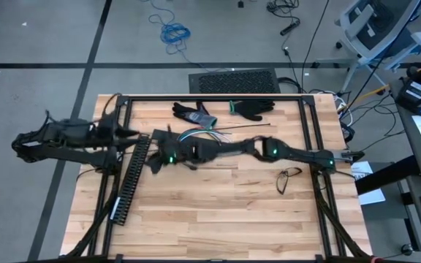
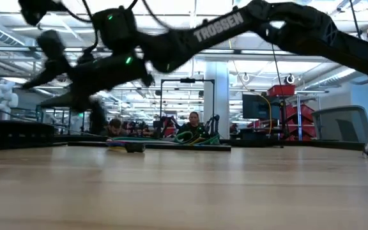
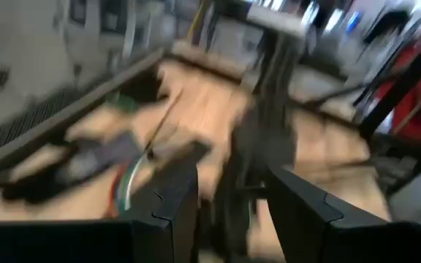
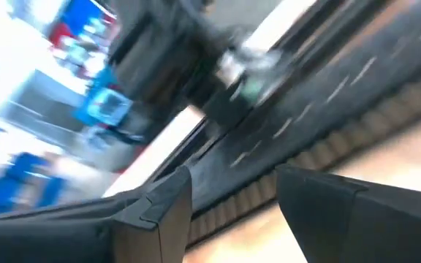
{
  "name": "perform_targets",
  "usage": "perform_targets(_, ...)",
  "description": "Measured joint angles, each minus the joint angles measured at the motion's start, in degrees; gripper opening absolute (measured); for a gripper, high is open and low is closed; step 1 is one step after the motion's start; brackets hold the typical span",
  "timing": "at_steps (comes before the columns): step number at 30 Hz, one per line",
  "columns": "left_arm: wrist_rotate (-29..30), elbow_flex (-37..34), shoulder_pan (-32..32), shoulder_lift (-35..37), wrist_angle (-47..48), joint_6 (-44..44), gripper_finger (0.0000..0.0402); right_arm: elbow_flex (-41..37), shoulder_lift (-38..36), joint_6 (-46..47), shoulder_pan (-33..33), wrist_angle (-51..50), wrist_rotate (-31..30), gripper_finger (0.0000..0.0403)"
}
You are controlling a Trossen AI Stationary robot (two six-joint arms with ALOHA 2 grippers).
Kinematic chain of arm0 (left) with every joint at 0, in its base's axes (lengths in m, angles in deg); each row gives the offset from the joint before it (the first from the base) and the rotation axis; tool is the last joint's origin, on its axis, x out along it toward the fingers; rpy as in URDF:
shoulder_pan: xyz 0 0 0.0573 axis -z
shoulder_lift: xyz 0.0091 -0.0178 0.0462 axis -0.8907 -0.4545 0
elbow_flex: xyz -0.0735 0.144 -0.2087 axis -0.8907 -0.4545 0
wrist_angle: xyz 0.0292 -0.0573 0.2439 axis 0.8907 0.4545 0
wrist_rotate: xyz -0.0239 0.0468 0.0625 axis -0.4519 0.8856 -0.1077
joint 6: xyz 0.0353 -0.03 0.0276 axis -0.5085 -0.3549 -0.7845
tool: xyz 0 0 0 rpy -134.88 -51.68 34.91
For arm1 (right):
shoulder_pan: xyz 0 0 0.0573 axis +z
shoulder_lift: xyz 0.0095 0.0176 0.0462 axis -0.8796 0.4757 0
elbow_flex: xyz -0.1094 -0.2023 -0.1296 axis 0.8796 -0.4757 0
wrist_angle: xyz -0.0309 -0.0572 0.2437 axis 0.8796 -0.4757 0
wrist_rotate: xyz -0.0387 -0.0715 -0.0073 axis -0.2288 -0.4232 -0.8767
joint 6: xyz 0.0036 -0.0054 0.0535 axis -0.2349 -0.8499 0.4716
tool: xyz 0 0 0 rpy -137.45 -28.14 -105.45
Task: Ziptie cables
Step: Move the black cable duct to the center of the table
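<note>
The cables point(image 1: 199, 134), a small bundle of green, blue and white wires, lie on the wooden table toward its far middle. They also show in the left wrist view point(image 3: 126, 179). My right arm reaches across the table from the right. Its gripper point(image 1: 153, 161) stands open in the air left of the cables, over the far end of a black slotted duct point(image 1: 130, 179). Nothing is between its fingers point(image 4: 232, 186). My left gripper point(image 1: 135, 134) hangs open at the table's far left, above the surface, with nothing between its fingers point(image 3: 232, 190).
Two dark gloves point(image 1: 190, 112) point(image 1: 254, 108) lie near the far edge. A thin black strip point(image 1: 245, 128) lies right of the cables. A pair of glasses point(image 1: 289, 177) lies at the right. The black frame rails point(image 1: 210, 97) border the table. The near half is mostly bare wood.
</note>
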Motion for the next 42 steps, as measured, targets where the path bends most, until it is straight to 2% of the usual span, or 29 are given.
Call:
perform_targets(2, 0.67, 0.00, 0.00, 0.10, 4.82, 1.63, 0.0154, 0.03, -3.97, -6.66, -2.21, -8.71, -0.72, 0.0187)
perform_targets(8, 9.71, -0.11, 0.00, 0.39, 18.79, 6.20, 0.0154, 0.00, -12.74, -26.64, -8.13, -33.91, -6.66, 0.0186)
perform_targets(11, 10.93, -1.72, 0.00, -1.21, 22.59, 9.25, 0.0154, -0.02, -17.49, -32.50, -11.93, -41.37, -10.42, 0.0173)
perform_targets(14, 9.11, -4.06, 0.00, -4.68, 29.22, 13.36, 0.0154, 0.18, -22.44, -34.83, -16.26, -46.36, -11.80, 0.0141)
perform_targets(17, 8.36, -6.03, -0.02, -10.03, 34.75, 15.12, 0.0154, 0.14, -25.95, -35.30, -19.45, -50.18, -11.60, 0.0072)
perform_targets(19, 8.62, -5.95, -0.14, -13.37, 33.68, 15.24, 0.0154, 0.11, -27.76, -36.21, -20.56, -51.05, -10.94, 0.0022)
perform_targets(20, 8.64, -5.95, -0.37, -14.89, 33.96, 15.22, 0.0151, 0.11, -28.63, -36.72, -20.87, -51.24, -10.92, 0.0013)
perform_targets(22, 8.93, -5.85, -1.12, -18.35, 34.11, 15.14, 0.0135, 0.13, -29.91, -36.89, -21.15, -52.24, -10.94, 0.0010)
perform_targets(25, 9.07, -4.53, -2.59, -23.10, 34.05, 15.23, 0.0089, 0.17, -30.13, -36.94, -20.59, -54.82, -10.75, 0.0002)
perform_targets(27, 8.63, -3.39, -3.32, -26.23, 29.57, 17.67, 0.0052, 0.06, -29.89, -37.62, -19.99, -57.27, -10.72, 0.0003)
perform_targets(29, 5.08, -2.89, -3.55, -28.94, 21.88, 21.98, 0.0017, 0.07, -29.89, -39.13, -19.35, -59.39, -10.79, 0.0002)
perform_targets(32, 3.60, -2.86, -3.63, -32.23, 13.23, 27.87, 0.0004, 0.09, -29.95, -40.33, -18.80, -61.63, -10.79, 0.0001)
perform_targets(33, 5.77, -2.81, -3.61, -33.29, 12.68, 29.98, 0.0003, 0.09, -29.93, -40.59, -18.69, -62.23, -10.80, 0.0001)
perform_targets(37, 22.94, -3.43, -4.92, -36.36, 16.54, 45.43, 0.0001, 0.07, -30.22, -42.04, -18.80, -63.26, -11.04, 0.0001)
perform_targets(38, 24.79, -3.95, -6.10, -36.89, 16.30, 48.19, 0.0001, 0.09, -30.23, -42.41, -18.82, -63.24, -11.00, 0.0001)
perform_targets(42, 24.75, -7.99, -12.07, -39.21, 11.80, 51.60, 0.0001, 0.09, -30.23, -42.71, -18.82, -63.77, -10.65, 0.0001)
